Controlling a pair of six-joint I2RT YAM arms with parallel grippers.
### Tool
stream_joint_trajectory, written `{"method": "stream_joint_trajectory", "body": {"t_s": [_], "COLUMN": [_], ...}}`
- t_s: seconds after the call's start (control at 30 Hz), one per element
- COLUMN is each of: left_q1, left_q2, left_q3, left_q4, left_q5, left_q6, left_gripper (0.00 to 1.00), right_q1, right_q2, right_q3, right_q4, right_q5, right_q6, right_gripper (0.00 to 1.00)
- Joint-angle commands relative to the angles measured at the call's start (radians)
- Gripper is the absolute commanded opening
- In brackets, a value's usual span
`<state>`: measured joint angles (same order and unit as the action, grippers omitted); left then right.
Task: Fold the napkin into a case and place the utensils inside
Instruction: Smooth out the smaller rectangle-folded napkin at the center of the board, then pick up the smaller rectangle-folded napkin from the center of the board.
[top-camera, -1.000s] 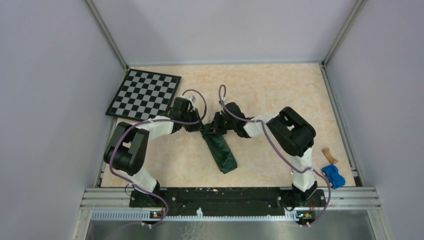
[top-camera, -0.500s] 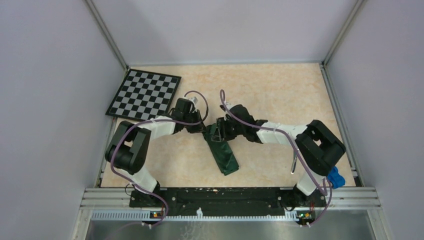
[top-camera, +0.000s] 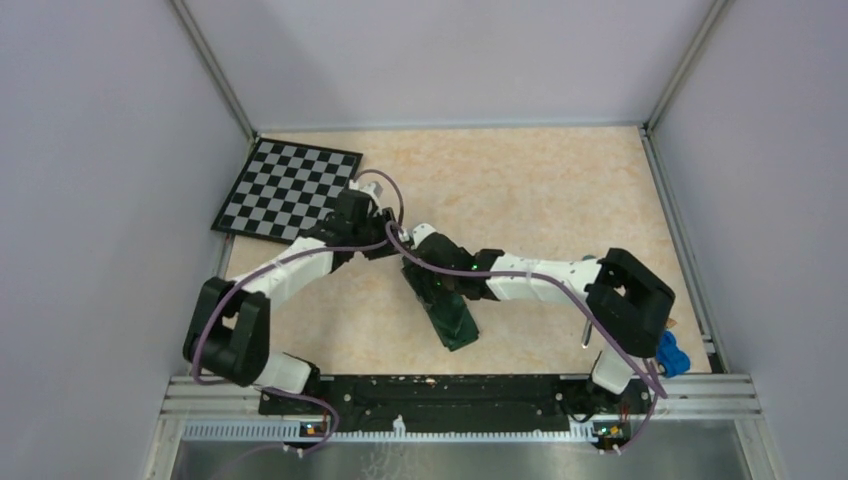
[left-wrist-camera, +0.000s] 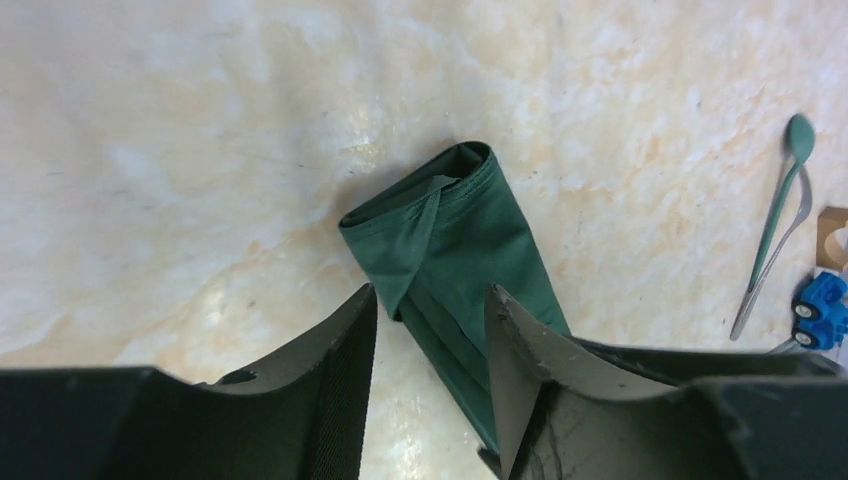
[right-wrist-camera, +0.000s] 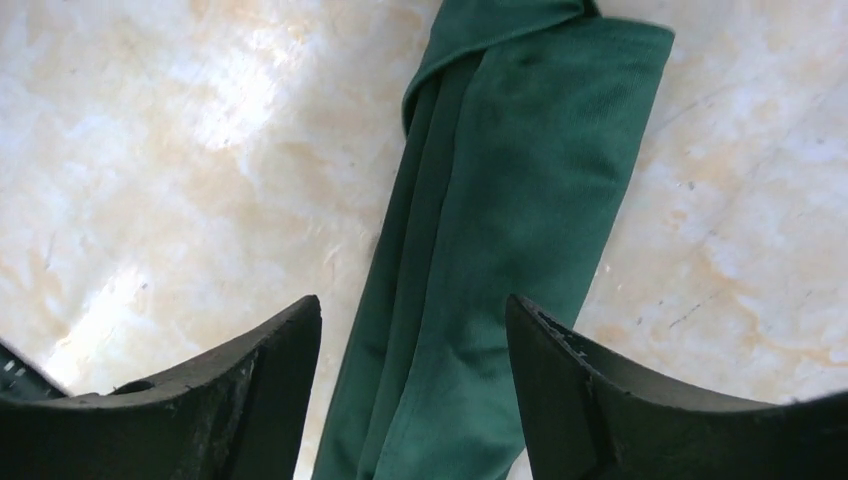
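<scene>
1. Plainly, the case (top-camera: 455, 322) lies flat on the counter (top-camera: 560, 190), a narrow dark green strip slanting from the middle toward the near edge.
2. The right fingers (right-wrist-camera: 545, 350) stand wide apart, one on each side of the strip. The cloth runs through the gap between them and nothing is pinched.
3. The left fingers (left-wrist-camera: 352, 335) are parted too and grip nothing. The case's folded end, with one corner flap turned over, shows just past their tips.
4. The utensils (left-wrist-camera: 775, 240) lie on bare counter well apart from the case, close to the blue toy car (left-wrist-camera: 820, 305) and the tan wooden piece (left-wrist-camera: 832, 235).
5. The counter is pale beige with a marbled pattern. A checkered board (top-camera: 288, 188) rests at its far left corner.
6. Plain lilac walls (top-camera: 100, 200) and slim metal frame posts (top-camera: 213, 65) close in the counter at the left, far and right sides.
</scene>
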<state>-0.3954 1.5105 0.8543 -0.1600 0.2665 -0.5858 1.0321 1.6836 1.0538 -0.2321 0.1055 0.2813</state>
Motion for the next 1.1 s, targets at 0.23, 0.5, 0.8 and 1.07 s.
{"method": "stream_joint_trajectory", "body": {"t_s": [0.23, 0.5, 0.8, 1.07], "left_q1": [0.09, 0.09, 0.09, 0.09], "left_q2": [-0.386, -0.688, -0.847, -0.846], "left_q3": [-0.09, -0.194, -0.188, -0.151], "left_q4": [-0.253, -0.32, -0.38, -0.368], "left_q5": [-0.146, -0.188, -0.202, -0.187], "left_q6": [0.027, 0.017, 0.006, 0.001], "left_gripper": [0.55, 0.58, 0.6, 0.59], "right_q1": [0.096, 0.096, 0.096, 0.084], "right_q2": [0.208, 0.328, 0.327, 0.198], "right_q3": [0.204, 0.24, 0.278, 0.3], "right_q4": [-0.198, -0.262, -0.281, -0.198], "right_q5": [0.279, 0.312, 0.337, 0.195], "right_q6": [0.066, 0.145, 0.183, 0.174], "right_gripper": [0.63, 0.47, 0.0, 0.0]}}
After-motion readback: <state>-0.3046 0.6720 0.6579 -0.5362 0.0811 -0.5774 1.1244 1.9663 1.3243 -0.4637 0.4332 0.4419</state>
